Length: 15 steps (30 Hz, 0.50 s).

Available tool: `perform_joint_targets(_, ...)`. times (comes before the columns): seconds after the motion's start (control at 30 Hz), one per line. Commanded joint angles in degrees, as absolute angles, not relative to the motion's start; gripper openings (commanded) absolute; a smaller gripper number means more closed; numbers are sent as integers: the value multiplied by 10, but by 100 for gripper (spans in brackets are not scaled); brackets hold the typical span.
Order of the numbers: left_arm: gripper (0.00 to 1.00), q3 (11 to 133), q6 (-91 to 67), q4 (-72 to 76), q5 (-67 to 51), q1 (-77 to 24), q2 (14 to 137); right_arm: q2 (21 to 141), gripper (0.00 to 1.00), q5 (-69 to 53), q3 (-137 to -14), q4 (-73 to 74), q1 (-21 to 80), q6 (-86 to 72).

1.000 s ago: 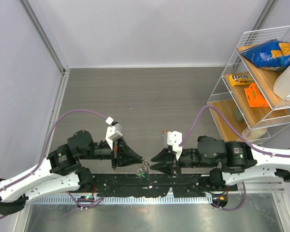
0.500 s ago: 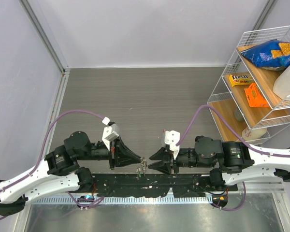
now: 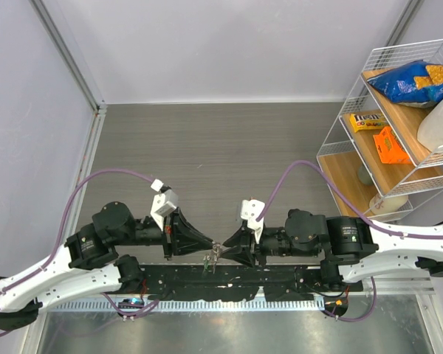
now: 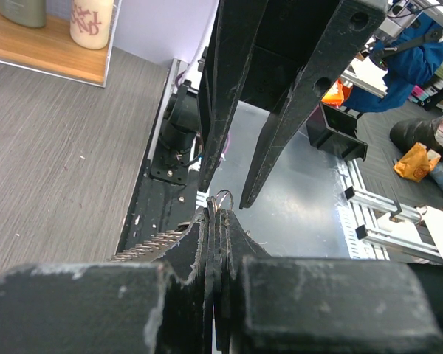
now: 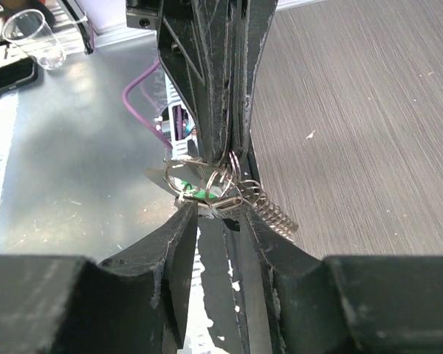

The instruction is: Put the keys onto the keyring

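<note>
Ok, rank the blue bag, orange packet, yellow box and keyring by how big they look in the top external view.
1. blue bag, clearly largest.
2. orange packet, slightly ahead of
3. yellow box; these two look nearly alike, so this order is unsure.
4. keyring, smallest by far.

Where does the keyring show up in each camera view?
Top external: the keyring low centre, between left gripper and right gripper.
Left wrist: its wire loop at centre.
Right wrist: its rings at centre, beaded strip trailing right.
Shared landmark: the grey tabletop.
</note>
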<state>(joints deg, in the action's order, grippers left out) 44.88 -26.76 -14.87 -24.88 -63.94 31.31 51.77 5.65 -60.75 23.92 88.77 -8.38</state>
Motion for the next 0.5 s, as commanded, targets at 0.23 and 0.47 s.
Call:
perform_joint_targets(0.23,0,452,-264,-121,-242,-637,294,510,36,54,-640,204,889,-143)
perform_joint_targets(0.47,0,448,-265,-120,-238,-637,290,519,35,65,-643,186,889,-172)
